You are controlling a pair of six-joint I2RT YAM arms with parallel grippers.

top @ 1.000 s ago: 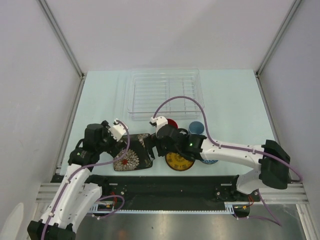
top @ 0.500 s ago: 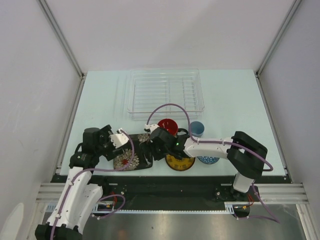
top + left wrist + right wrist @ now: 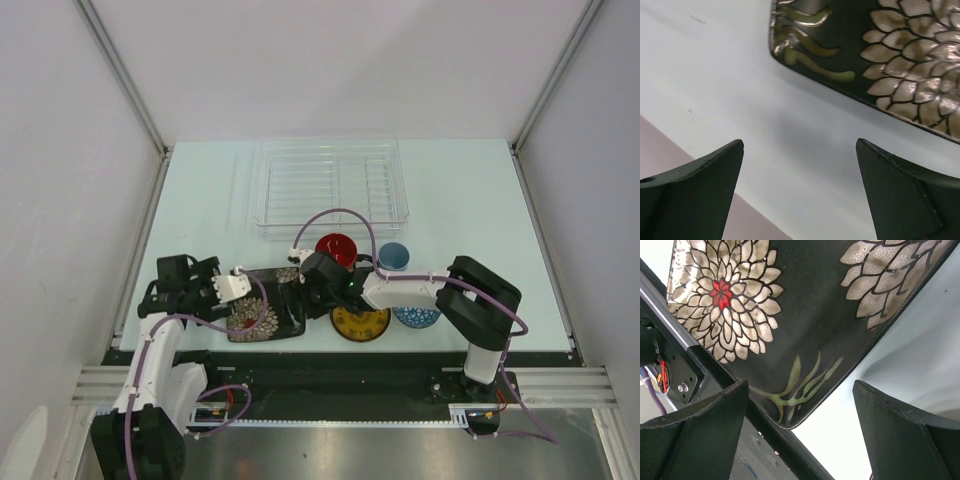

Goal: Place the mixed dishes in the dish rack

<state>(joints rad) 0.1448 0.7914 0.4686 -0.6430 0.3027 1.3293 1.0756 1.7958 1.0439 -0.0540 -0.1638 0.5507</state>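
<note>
- Top external view. A pale, matte table (image 3: 200,200) carries the clear plastic dish rack (image 3: 332,188) at its far side: a rectangular tray with ribbed, wire-like slots, holding no dishes.
- The five dishes lie on the table between the rack and the arm bases, all outside the rack.
- The black square floral plate (image 3: 265,310) lies flat at the near left. It is glossy, with rounded corners.
- To its right lies the yellow patterned round saucer (image 3: 360,322), and beyond that the blue-white patterned bowl (image 3: 416,318).
- The red mug (image 3: 337,248) and the small light-blue cup (image 3: 393,256) stand upright just in front of the rack.
- The left gripper (image 3: 225,302) sits at the plate's left edge; the right gripper (image 3: 303,303) sits over its right side.
- Left wrist view. Two dark, wedge-shaped fingers (image 3: 695,200) stand wide apart with only bare table between them.
- A rounded plate corner lies ahead of the fingers and clear of them. It bears metallic scaled petals and yellow-green leaf strokes.
- Right wrist view. The matching fingers (image 3: 910,440) are likewise spread, holding nothing.
- A plate corner with a green sprig appears between the fingers, and whether they touch it cannot be told. A silver chrysanthemum with a red centre lies further in.
- A black base rail (image 3: 715,375) runs alongside the plate's edge.
</note>
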